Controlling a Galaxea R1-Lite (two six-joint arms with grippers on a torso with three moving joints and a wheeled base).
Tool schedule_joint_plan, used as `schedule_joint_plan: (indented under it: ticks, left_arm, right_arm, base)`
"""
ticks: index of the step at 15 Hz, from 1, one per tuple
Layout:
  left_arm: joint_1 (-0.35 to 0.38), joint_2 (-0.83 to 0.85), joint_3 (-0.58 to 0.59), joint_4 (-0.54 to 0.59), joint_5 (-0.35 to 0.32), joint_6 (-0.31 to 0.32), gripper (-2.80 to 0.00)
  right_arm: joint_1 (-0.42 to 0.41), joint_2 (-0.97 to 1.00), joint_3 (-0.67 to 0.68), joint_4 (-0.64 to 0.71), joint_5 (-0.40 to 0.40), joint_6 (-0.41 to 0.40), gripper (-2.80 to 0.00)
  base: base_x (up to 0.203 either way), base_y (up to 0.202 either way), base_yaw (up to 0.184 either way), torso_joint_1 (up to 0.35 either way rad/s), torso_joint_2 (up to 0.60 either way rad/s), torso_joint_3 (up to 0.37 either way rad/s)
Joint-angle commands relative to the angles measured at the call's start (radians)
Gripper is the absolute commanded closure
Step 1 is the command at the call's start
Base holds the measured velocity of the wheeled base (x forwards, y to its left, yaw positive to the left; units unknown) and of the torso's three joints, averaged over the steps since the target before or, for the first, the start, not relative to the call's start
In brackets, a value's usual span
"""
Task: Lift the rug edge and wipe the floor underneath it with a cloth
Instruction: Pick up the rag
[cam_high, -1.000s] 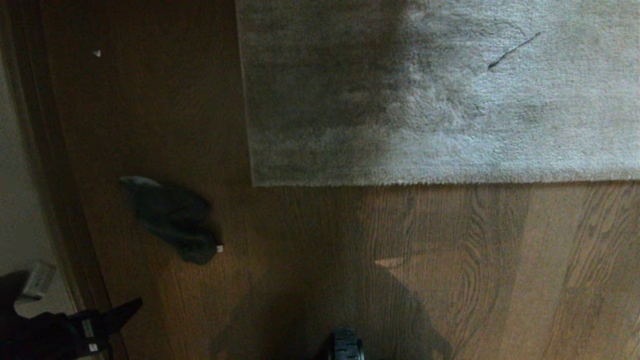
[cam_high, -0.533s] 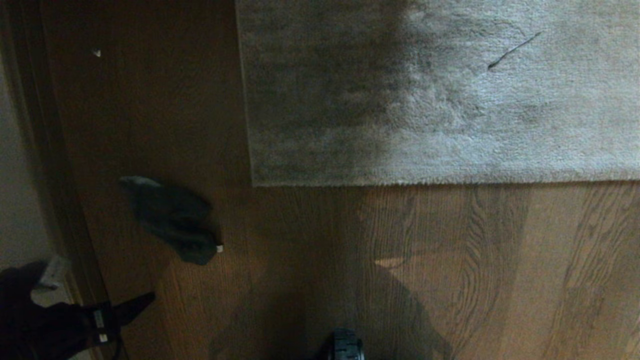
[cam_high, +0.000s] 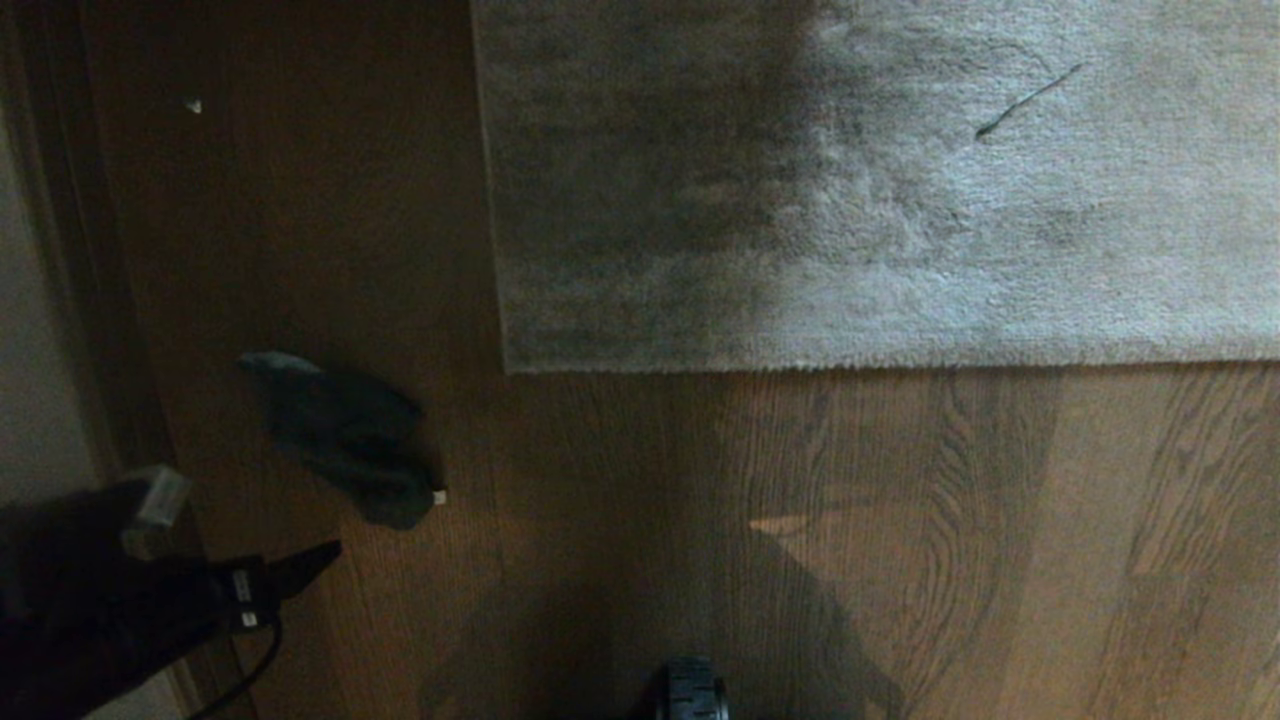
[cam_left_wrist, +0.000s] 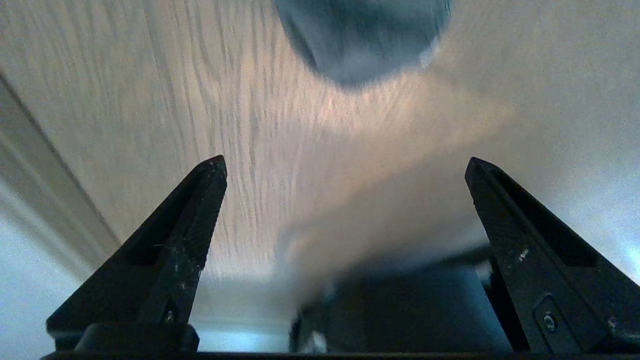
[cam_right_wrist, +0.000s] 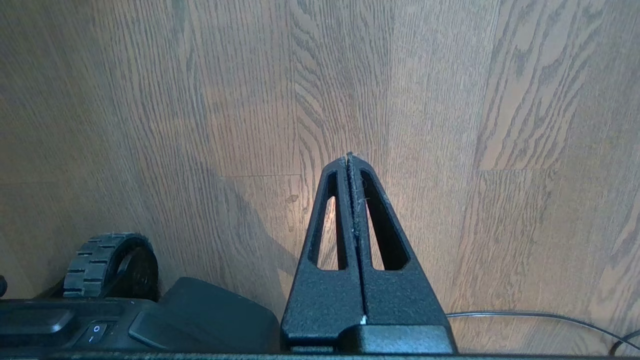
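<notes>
left tool (cam_high: 300, 562) | moved nearer the cloth (cam_high: 345, 435) | not touching

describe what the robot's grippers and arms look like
Left gripper: two matte black, tapered, pointed fingers with slotted cut-outs and scuffs; black arm with small white labels, dark cable trailing. Right gripper: same black wedge fingers, long oval slots, thin cable beside it.

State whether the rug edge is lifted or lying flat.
Flat. The rug edge lies straight on the floor with no paler backing showing, and the cloth sits apart on the boards.
</notes>
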Motion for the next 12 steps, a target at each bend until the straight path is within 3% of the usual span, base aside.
schedule_joint_plan:
  ticks: [1, 12]
  left_arm:
    - [0.000, 0.118, -0.009, -0.117, 0.001, -0.003, -2.80]
    - [-0.044, 0.150, -0.055, -0.195, -0.004, -0.002, -2.80]
  right_arm:
    - [-0.001, 0.000, 0.000, 0.000, 0.000, 0.000, 0.00]
    - [0.000, 0.000, 0.000, 0.000, 0.000, 0.000, 0.00]
  base:
    - [0.000, 0.000, 0.000, 0.000, 0.00, 0.000]
    - [0.000, 0.000, 0.000, 0.000, 0.00, 0.000]
